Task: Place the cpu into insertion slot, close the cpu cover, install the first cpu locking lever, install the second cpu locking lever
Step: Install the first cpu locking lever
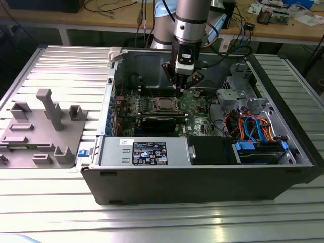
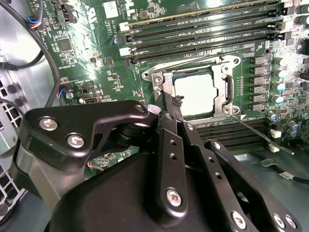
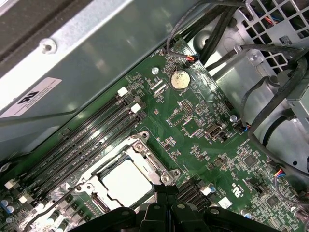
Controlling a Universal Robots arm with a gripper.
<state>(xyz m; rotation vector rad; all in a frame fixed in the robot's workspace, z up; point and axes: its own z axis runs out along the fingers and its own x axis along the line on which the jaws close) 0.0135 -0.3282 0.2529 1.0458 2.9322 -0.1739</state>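
An open computer case (image 1: 202, 172) lies on the ribbed metal desk (image 1: 50, 66), with a grey plastic fixture (image 1: 43, 129) on the exterior view's left. Inside, the arm's gripper (image 1: 181, 86) hangs low over the green motherboard (image 3: 207, 140), close by the insertion slot (image 2: 195, 92). The cpu (image 2: 194, 93) sits in that slot, the cpu cover (image 2: 225, 84) down around it. The fingers (image 2: 169, 104) are drawn together, holding nothing. One thin locking lever (image 2: 260, 136) juts out, and memory slots (image 2: 203, 29) and cables (image 1: 253, 126) crowd nearby.
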